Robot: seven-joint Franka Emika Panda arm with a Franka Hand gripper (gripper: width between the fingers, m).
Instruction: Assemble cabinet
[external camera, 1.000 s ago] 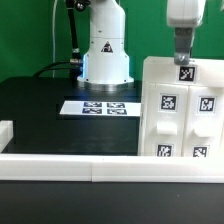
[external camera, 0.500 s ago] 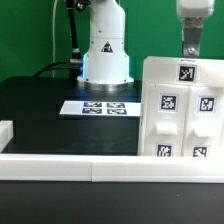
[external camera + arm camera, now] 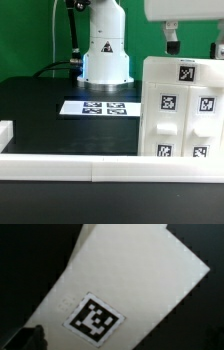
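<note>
The cabinet is standing at the right of the exterior frame, filling the middle and lower right, and we are seeing its white tagged face turned toward the camera. Its foot is hidden behind the white rail running across the bottom of the frame, so we cannot tell what it is resting on there. We are reading its long axis as vertical, with the top edge level, though the right side is running out of frame.

The gripper is hovering just above that top edge, in the upper right corner; its fingers are spread as wide as they go and we are seeing nothing between them. The wrist view is looking down on a white tagged panel lying diagonally across that picture, with one tag on it.

We are judging the body to be rigid moulded plastic, hollow and fairly light for its bulk, with smooth faces that could slip under a shallow pinch. We are thinking a wall edge is the place to take hold, since the whole body looks too broad for the jaws. Farther back, the marker board is lying flat before the robot base.
</note>
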